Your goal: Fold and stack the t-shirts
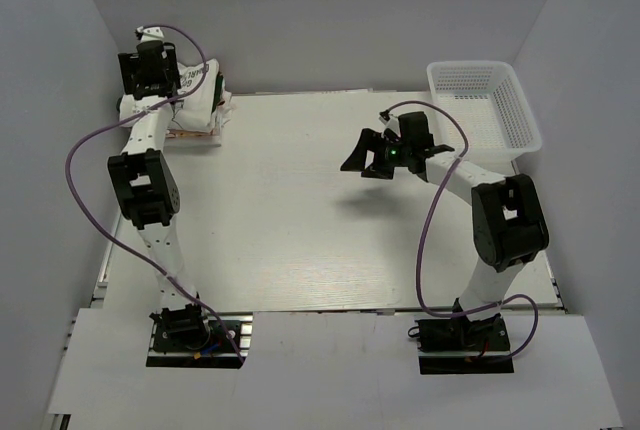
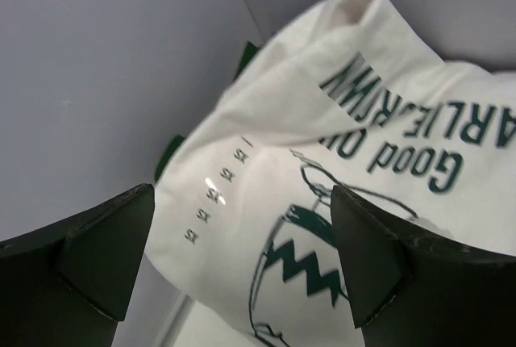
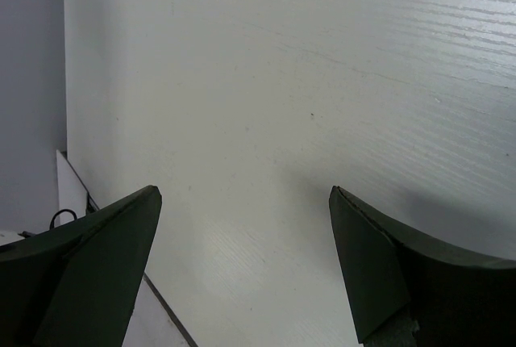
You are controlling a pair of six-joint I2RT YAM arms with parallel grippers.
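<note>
The folded cream t-shirt point(image 1: 202, 86) with dark green lettering and a cartoon drawing lies on top of a stack at the table's far left corner. A pinkish t-shirt point(image 1: 190, 133) shows at the stack's bottom edge. In the left wrist view the cream t-shirt point(image 2: 322, 145) fills the middle and lower right, with a dark green cloth edge point(image 2: 246, 55) peeking out behind it. My left gripper point(image 1: 170, 85) point(image 2: 242, 226) is open and empty, close over the cream t-shirt. My right gripper point(image 1: 358, 150) point(image 3: 242, 226) is open and empty, above the bare table right of centre.
A white plastic mesh basket point(image 1: 520, 110) stands at the far right corner, behind the right arm. Grey walls close in the table on the left, back and right. The stack sits tight against the left wall point(image 2: 97, 81).
</note>
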